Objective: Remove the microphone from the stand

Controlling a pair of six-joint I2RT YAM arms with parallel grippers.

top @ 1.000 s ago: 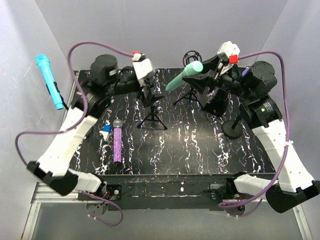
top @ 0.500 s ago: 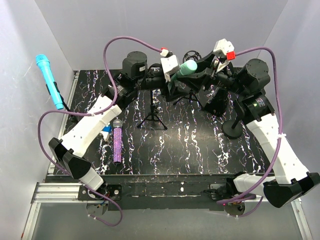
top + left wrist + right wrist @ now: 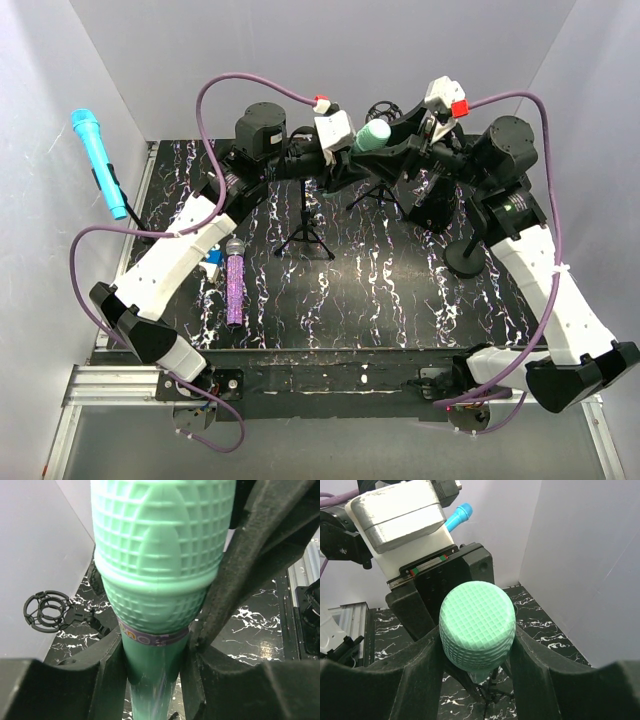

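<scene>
The green microphone (image 3: pixel 375 135) hangs tilted in the air near the back of the table, held between both arms. My right gripper (image 3: pixel 397 142) is shut on its gridded head (image 3: pixel 477 625), with a finger pressed against each side. My left gripper (image 3: pixel 345 160) is shut on the smooth handle (image 3: pixel 152 675) just below the head's purple band. Two black tripod stands (image 3: pixel 305 238) (image 3: pixel 372 192) are below the microphone. Its lower end is hidden, so I cannot tell whether it touches a stand.
A round-base stand (image 3: pixel 465 262) is by the right arm and a black shock mount (image 3: pixel 384 110) at the back wall. A purple glitter microphone (image 3: pixel 234 285) lies at the left front beside a small blue and white block (image 3: pixel 211 262). A blue microphone (image 3: pixel 98 163) is on a stand at the left.
My left arm swung right from the left tripod to the green microphone and its jaws closed on the handle. The right gripper kept its hold and stayed at about the same height.
</scene>
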